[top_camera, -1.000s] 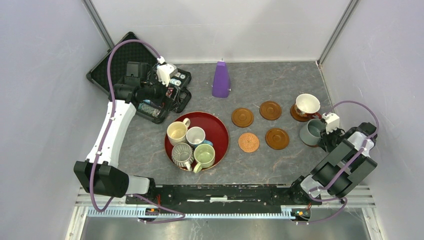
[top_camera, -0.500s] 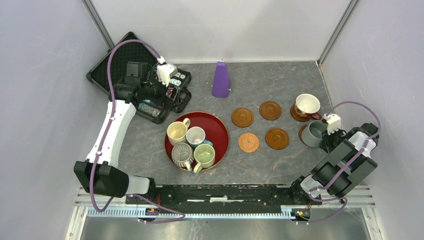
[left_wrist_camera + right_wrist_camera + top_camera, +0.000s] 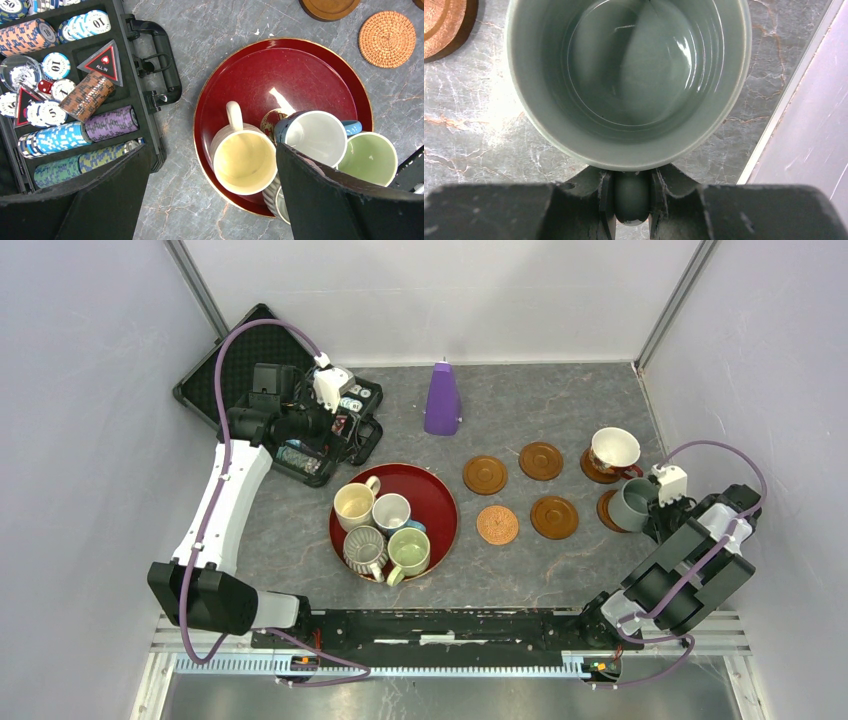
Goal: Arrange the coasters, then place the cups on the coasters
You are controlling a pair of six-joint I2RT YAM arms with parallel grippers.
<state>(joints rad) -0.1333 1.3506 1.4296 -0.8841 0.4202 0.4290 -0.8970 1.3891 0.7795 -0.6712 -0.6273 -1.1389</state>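
Observation:
My right gripper (image 3: 652, 508) (image 3: 631, 200) is shut on the handle of the grey-blue cup (image 3: 630, 504) (image 3: 629, 75) near the right wall. A dark coaster (image 3: 603, 508) (image 3: 439, 20) pokes out at that cup's left side. The patterned white cup (image 3: 614, 449) stands on another dark coaster (image 3: 589, 469). Three bare dark coasters (image 3: 485, 474) (image 3: 541, 460) (image 3: 554, 517) and the woven coaster (image 3: 497, 524) (image 3: 387, 32) lie mid-table. The cream (image 3: 353, 505) (image 3: 244, 161), white (image 3: 391, 511) (image 3: 314, 135), ribbed grey (image 3: 365, 548) and green (image 3: 409, 550) (image 3: 369, 159) cups sit in the red tray (image 3: 440, 502). My left gripper (image 3: 362, 437) (image 3: 210, 160) hangs open above the poker-chip case, holding nothing.
An open black case of poker chips (image 3: 290, 420) (image 3: 65, 100) lies at the back left under the left arm. A purple cone (image 3: 441, 400) stands at the back centre. The enclosure's right wall (image 3: 814, 125) runs close beside the grey-blue cup.
My right gripper has carried the grey-blue cup slightly rightward, uncovering the edge of the dark coaster at its left. The left arm has not moved.

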